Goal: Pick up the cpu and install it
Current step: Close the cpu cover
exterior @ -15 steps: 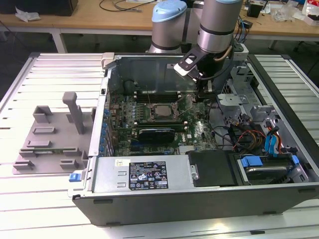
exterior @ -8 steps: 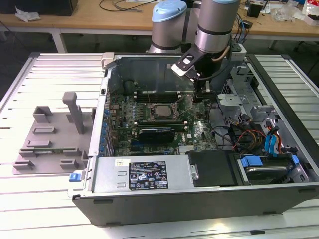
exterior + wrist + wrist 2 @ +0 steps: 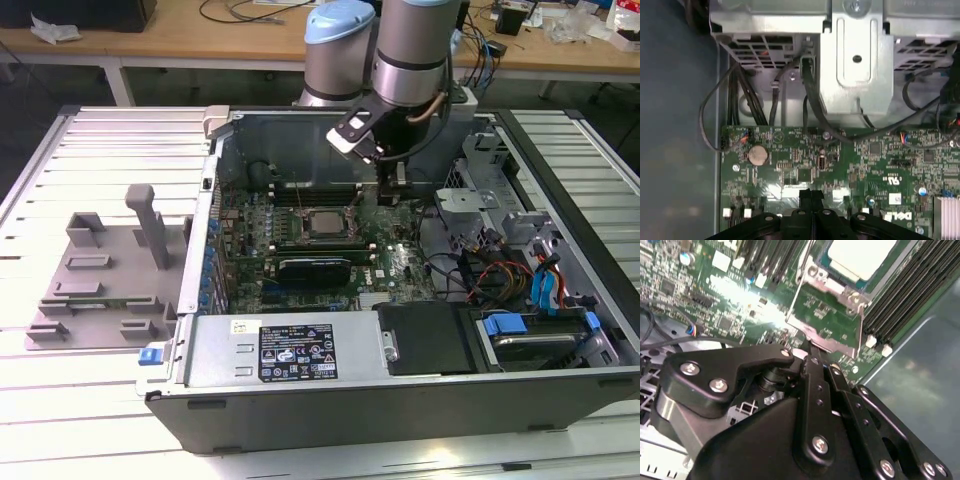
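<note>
Could scrape mobo point(image 3: 400, 265) or snag cables point(image 3: 812, 107) w/ gripper point(image 3: 396, 192) fingers pinched shut, empty, low over it, cpu point(image 3: 322, 225) at its 8 o'clock in exterior view.

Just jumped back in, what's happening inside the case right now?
The arm's claw is down inside the open computer case, shut and empty, just above the green motherboard. The cpu already sits in its socket, beside the claw, not in its grip.
</note>
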Robot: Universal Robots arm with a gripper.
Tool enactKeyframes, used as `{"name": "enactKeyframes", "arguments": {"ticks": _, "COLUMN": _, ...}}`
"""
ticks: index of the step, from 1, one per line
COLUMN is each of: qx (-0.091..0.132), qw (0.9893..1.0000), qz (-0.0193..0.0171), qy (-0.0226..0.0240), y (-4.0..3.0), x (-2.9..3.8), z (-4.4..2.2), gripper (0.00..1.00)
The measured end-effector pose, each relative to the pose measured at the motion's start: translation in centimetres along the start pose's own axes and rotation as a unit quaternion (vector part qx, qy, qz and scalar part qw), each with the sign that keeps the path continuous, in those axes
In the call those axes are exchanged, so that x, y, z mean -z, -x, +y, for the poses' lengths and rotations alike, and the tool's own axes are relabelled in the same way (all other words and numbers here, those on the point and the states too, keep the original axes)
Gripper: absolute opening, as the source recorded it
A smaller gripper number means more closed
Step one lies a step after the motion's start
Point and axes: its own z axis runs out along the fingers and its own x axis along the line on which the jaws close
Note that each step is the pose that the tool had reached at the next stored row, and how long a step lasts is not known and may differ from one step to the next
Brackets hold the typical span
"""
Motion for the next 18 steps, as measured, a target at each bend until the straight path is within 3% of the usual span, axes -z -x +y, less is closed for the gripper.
{"name": "enactKeyframes", "arguments": {"ticks": 5, "qx": 0.0, "qw": 1.0, "qz": -0.0012, "qy": 0.006, "y": -0.17, "x": 0.07, "z": -1.71, "gripper": 0.11}}
{"name": "enactKeyframes", "arguments": {"ticks": 6, "qx": 0.0, "qw": 1.0, "qz": -0.0019, "qy": 0.0085, "y": -0.38, "x": 0.11, "z": -2.69, "gripper": 0.11}}
{"name": "enactKeyframes", "arguments": {"ticks": 10, "qx": 0.0, "qw": 0.9999, "qz": -0.0024, "qy": 0.0111, "y": -0.63, "x": 0.16, "z": -3.84, "gripper": 0.11}}
{"name": "enactKeyframes", "arguments": {"ticks": 13, "qx": 0.0, "qw": 0.9999, "qz": -0.0025, "qy": 0.0109, "y": -0.67, "x": 0.15, "z": -4.08, "gripper": 0.11}}
{"name": "enactKeyframes", "arguments": {"ticks": 15, "qx": 0.0, "qw": 1.0, "qz": -0.0025, "qy": -0.0055, "y": -0.66, "x": 0.11, "z": -4.08, "gripper": 0.11}}
{"name": "enactKeyframes", "arguments": {"ticks": 18, "qx": 0.0, "qw": 1.0, "qz": -0.0024, "qy": -0.007, "y": -0.66, "x": 0.1, "z": -4.08, "gripper": 0.11}}
